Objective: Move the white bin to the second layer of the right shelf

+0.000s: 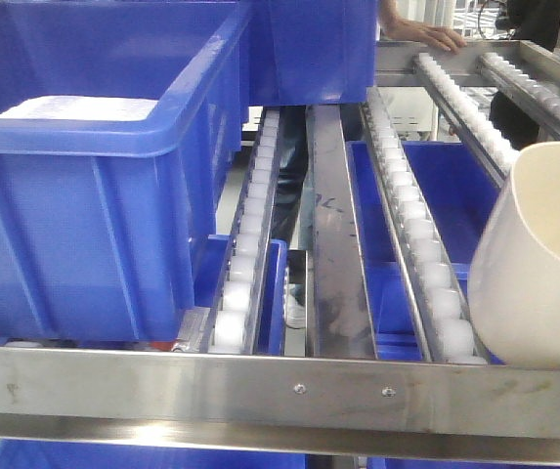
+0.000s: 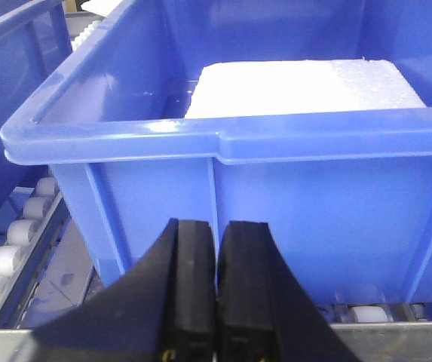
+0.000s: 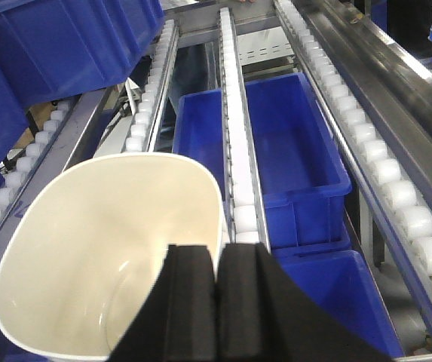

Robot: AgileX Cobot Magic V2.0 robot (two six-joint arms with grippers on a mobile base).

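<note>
The white bin (image 1: pixel 543 264) hangs tilted over the right end of the right shelf second layer, just past its flat steel front lip (image 1: pixel 280 391). In the right wrist view the bin (image 3: pixel 102 249) opens toward the camera. My right gripper (image 3: pixel 216 253) is shut on its right wall, one finger inside and one outside. White roller rails (image 3: pixel 234 151) run away beneath and beyond it. My left gripper (image 2: pixel 217 226) is shut on nothing, close in front of a blue crate (image 2: pixel 276 173).
The big blue crate (image 1: pixel 84 195) on the left rails holds a white foam block (image 2: pixel 298 87). Another blue crate (image 1: pixel 314 49) stands farther back. Blue crates (image 3: pixel 291 143) sit on the level below. A person's hand (image 1: pixel 436 37) rests on the far rail.
</note>
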